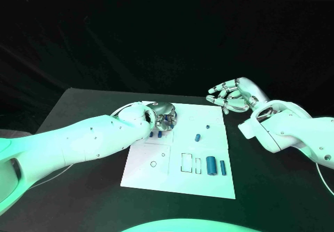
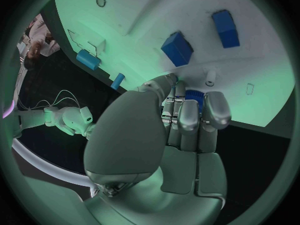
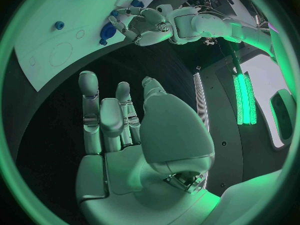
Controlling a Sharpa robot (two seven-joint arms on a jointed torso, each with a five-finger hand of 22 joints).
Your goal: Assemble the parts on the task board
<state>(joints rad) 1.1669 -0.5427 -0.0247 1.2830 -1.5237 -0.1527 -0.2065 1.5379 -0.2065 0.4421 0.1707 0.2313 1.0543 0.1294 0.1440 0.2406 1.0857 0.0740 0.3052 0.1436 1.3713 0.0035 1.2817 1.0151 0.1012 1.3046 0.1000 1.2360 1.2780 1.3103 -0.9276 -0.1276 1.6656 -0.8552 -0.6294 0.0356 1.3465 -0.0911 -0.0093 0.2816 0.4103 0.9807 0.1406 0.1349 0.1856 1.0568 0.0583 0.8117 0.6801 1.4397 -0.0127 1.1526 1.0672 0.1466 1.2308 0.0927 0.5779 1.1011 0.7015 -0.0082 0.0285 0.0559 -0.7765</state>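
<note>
The white task board (image 1: 179, 176) lies in the middle of the black table. My left hand (image 1: 161, 115) hovers over its far left part and pinches a small blue part (image 2: 195, 96) in its fingertips, close above the board; the right wrist view shows the same blue part (image 3: 107, 32) at that hand (image 3: 142, 24). Two blue blocks (image 2: 178, 48) (image 2: 225, 28) lie just on the near side of the fingers. Blue cylinders (image 1: 210, 165) (image 1: 223, 167) lie near the board's right front, with a small one (image 1: 198, 137) mid-board. My right hand (image 1: 233, 96) hangs off the board's far right corner, fingers apart, holding nothing.
A short white peg (image 2: 211, 77) stands on the board beside my left fingertips. Outlined slots (image 1: 187, 162) and a small ring mark (image 1: 153, 164) are drawn on the board's near half. Bare black table (image 1: 278, 193) surrounds the board.
</note>
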